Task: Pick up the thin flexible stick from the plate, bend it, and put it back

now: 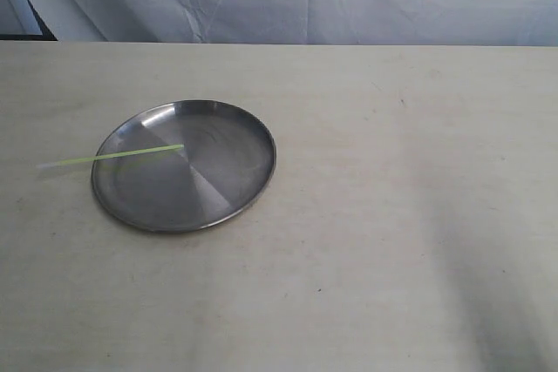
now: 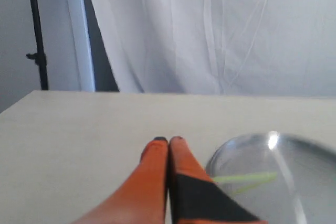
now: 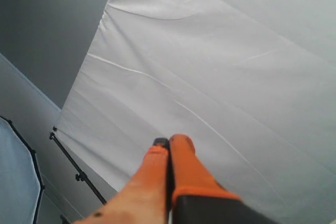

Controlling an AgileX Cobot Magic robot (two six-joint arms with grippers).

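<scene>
the left hand point(image 2: 168, 140) has its orange fingers pressed together, holding nothing. the right hand point(image 3: 169, 141), pressed together too, faces a white cloth point(image 3: 236, 77). one plate point(image 1: 209, 189) sits on the worktop point(image 1: 392, 215). one thin flexible stick point(image 1: 113, 156) lies straight, one end on the plate, the other overhanging its rim, near the left hand but apart from it.
</scene>
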